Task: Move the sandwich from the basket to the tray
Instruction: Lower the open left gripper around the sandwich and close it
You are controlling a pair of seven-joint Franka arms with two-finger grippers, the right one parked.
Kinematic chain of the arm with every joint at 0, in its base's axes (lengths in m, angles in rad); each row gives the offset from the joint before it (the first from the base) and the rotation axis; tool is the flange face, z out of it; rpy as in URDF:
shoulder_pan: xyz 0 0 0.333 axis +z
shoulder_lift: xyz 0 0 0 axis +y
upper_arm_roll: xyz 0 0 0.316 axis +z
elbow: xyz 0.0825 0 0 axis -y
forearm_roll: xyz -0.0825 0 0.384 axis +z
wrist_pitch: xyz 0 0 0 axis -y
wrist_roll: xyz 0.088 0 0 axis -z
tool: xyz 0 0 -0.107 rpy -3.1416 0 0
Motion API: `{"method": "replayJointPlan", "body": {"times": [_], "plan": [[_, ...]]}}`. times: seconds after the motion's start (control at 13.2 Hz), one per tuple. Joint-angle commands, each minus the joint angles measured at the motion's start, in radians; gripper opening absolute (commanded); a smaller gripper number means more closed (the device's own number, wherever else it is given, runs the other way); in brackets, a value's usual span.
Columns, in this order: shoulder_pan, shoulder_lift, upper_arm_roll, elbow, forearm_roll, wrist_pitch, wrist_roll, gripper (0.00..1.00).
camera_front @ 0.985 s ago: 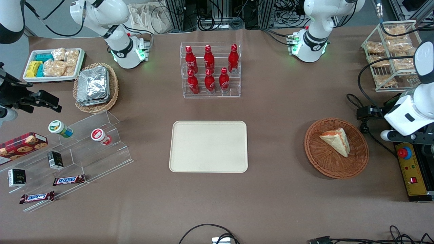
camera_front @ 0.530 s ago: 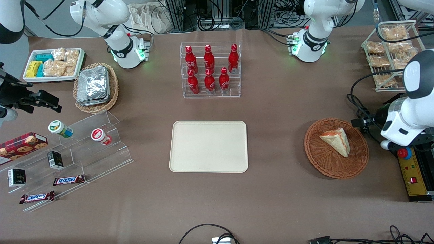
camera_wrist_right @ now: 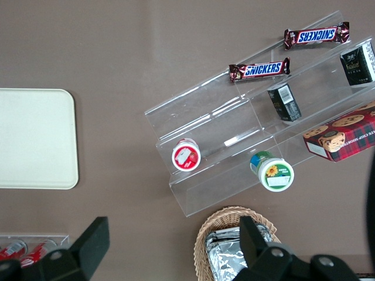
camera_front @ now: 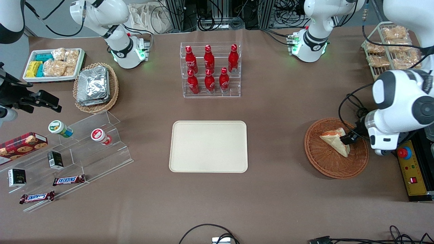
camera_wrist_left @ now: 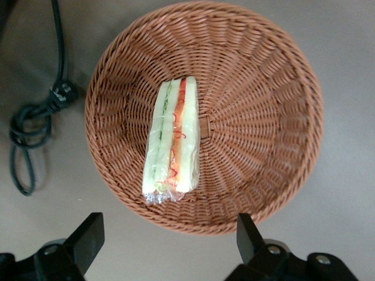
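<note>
The sandwich (camera_front: 335,140), a wedge of white bread wrapped in clear film, lies in the reddish-brown wicker basket (camera_front: 322,161) toward the working arm's end of the table. In the left wrist view its cut edge (camera_wrist_left: 173,140) shows red and green filling inside the basket (camera_wrist_left: 258,117). My left gripper (camera_front: 349,139) hovers above the basket's edge beside the sandwich. It is open and empty (camera_wrist_left: 169,237), with its fingertips (camera_wrist_left: 88,237) spread wider than the sandwich. The cream tray (camera_front: 208,146) lies bare at the table's middle.
A rack of red bottles (camera_front: 210,69) stands farther from the camera than the tray. A wire rack of snack bags (camera_front: 393,51) and a yellow control box (camera_front: 408,169) flank the basket. A black cable (camera_wrist_left: 35,134) lies beside the basket. A tan basket of foil packets (camera_front: 96,88) and an acrylic snack stand (camera_front: 67,159) sit toward the parked arm's end.
The left arm has swung in from the table's end toward the basket. Its gripper now hangs over the basket's edge by the sandwich. The sandwich has not moved.
</note>
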Motion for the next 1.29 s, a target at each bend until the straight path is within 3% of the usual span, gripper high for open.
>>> {"method": "replayJointPlan", "body": {"times": [0.0, 0.68, 0.76, 0.83, 0.91, 0.98, 1.21], "plan": [[0.000, -0.026, -0.001, -0.152, 0.053, 0.154, -0.129, 1.00], [0.012, 0.078, 0.002, -0.185, 0.068, 0.322, -0.268, 1.00], [0.014, 0.095, 0.002, -0.166, 0.068, 0.324, -0.320, 0.95], [0.014, 0.102, 0.002, -0.157, 0.071, 0.324, -0.353, 0.63], [0.012, 0.101, 0.002, -0.159, 0.071, 0.322, -0.357, 0.25], [0.012, 0.098, 0.000, -0.159, 0.073, 0.322, -0.355, 0.00], [0.014, 0.089, -0.003, -0.136, 0.073, 0.309, -0.337, 0.00]]}}
